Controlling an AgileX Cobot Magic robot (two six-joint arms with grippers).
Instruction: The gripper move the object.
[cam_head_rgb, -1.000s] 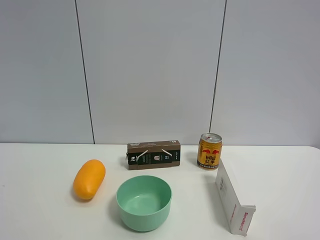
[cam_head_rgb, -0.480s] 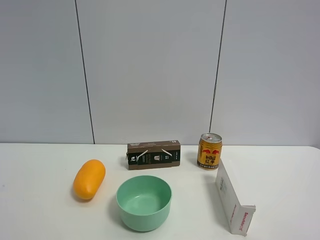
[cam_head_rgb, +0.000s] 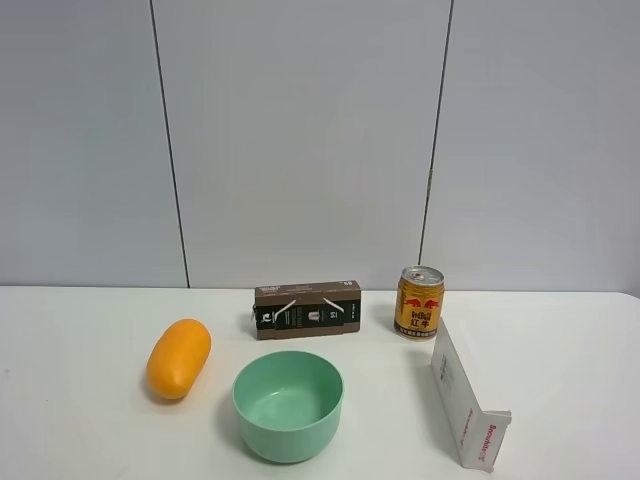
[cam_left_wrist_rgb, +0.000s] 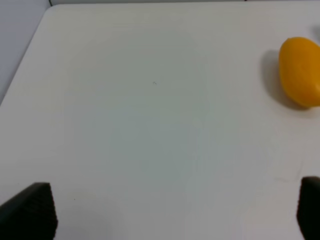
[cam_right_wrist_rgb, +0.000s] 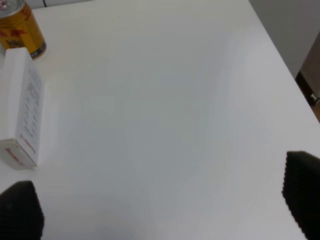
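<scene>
The orange-yellow oblong fruit (cam_head_rgb: 179, 358) lies on the white table, left of a green bowl (cam_head_rgb: 288, 404). It also shows in the left wrist view (cam_left_wrist_rgb: 300, 71), well away from my left gripper (cam_left_wrist_rgb: 167, 212), whose black fingertips (cam_left_wrist_rgb: 31, 207) stand wide apart over bare table. My right gripper (cam_right_wrist_rgb: 162, 210) is open too, its fingertips (cam_right_wrist_rgb: 302, 192) far apart above bare table, empty. Neither gripper nor arm shows in the exterior high view.
A brown carton (cam_head_rgb: 307, 309) lies behind the bowl. A gold-and-red can (cam_head_rgb: 419, 302) stands at the back right, also in the right wrist view (cam_right_wrist_rgb: 19, 27). A white box (cam_head_rgb: 462, 398) lies right of the bowl, also in the right wrist view (cam_right_wrist_rgb: 22, 107). Table edge (cam_right_wrist_rgb: 280, 55).
</scene>
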